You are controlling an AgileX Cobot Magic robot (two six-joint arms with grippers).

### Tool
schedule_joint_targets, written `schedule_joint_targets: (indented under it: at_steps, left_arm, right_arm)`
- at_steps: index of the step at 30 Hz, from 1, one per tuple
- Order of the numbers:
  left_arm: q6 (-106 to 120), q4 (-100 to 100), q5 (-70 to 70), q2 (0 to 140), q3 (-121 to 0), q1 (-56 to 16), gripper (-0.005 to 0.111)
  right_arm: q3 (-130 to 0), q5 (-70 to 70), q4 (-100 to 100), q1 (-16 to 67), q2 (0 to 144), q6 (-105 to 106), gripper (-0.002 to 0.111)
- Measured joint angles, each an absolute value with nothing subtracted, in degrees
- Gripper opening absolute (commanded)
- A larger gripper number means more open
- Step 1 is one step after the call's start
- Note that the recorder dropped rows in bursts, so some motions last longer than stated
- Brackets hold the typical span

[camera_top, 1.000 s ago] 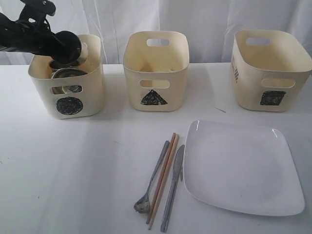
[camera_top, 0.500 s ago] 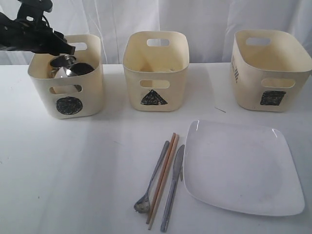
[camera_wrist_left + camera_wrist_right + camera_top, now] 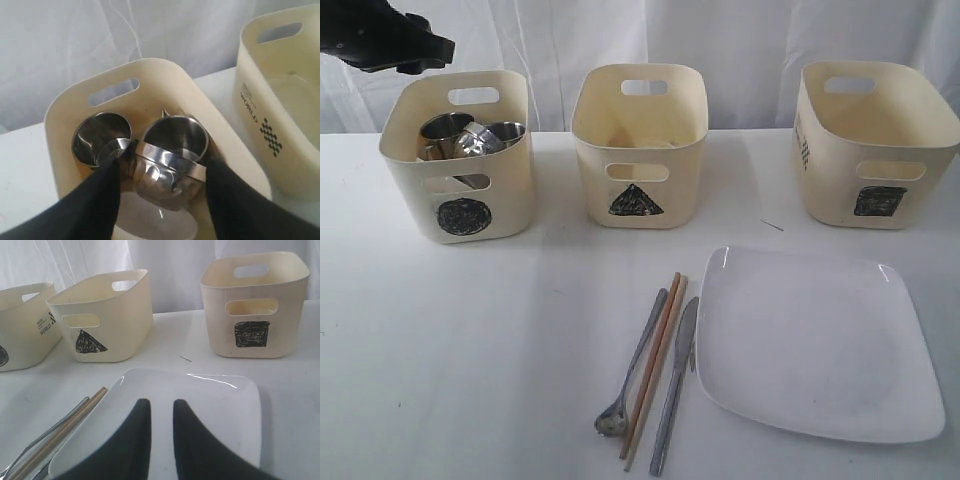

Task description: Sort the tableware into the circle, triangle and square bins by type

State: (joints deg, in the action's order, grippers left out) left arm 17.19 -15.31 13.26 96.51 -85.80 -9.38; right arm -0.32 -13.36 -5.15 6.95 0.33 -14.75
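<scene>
The circle bin [image 3: 510, 200] holds two steel mugs [image 3: 100, 137] [image 3: 175, 135] and a tilted steel bowl [image 3: 167, 175] resting on the white bowl [image 3: 155, 220]. My left gripper [image 3: 432, 50] is open above the bin's back left, and nothing is between its fingers [image 3: 100, 200]. On the table lie the spoon [image 3: 635, 365], chopsticks [image 3: 655, 365] and knife [image 3: 675, 385], just left of the white square plate [image 3: 815, 345]. My right gripper [image 3: 161, 402] hovers over the plate [image 3: 210, 405], jaws a narrow gap apart and empty. It is out of the exterior view.
The triangle bin [image 3: 590, 190] stands in the middle at the back and the square bin [image 3: 830, 190] at the back right. A white curtain hangs behind the bins. Bare white tabletop [image 3: 470, 350] lies in front of the circle bin.
My left gripper has risen out of the circle bin and drawn back to the upper left, leaving the steel bowl inside. The steel pieces in the bin have shifted; nothing else has moved.
</scene>
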Motion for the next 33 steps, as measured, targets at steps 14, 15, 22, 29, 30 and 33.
schedule_joint_targets:
  at_steps: [14, 15, 22, 29, 30, 33]
  left_arm:
    - [7.9, -15.3, -2.8, 74.0, -52.8, -10.5, 0.056]
    - [7.8, -15.3, -3.8, 71.7, -49.7, -11.8, 0.056]
    - [5.9, -15.3, -9.5, 58.3, -36.5, -17.0, 0.056]
    - [0.8, -14.1, -19.0, 50.4, -24.5, -17.6, 0.056]
    - [0.5, -13.8, -20.2, 49.7, -23.3, -17.6, 0.056]
    - [0.0, -13.7, -21.0, 48.1, -21.3, -17.6, 0.056]
  right_arm:
    - [-0.3, -13.4, -5.2, 7.0, 0.3, -15.0, 0.016]
    - [-0.3, -13.4, -5.2, 7.0, 0.3, -15.0, 0.016]
    - [-0.3, -13.4, -5.2, 7.0, 0.3, -15.0, 0.016]
    - [-0.3, -13.4, -5.2, 7.0, 0.3, -15.0, 0.016]
    - [-0.3, -13.4, -5.2, 7.0, 0.3, -15.0, 0.016]
    - [-0.3, -13.4, -5.2, 7.0, 0.3, -15.0, 0.016]
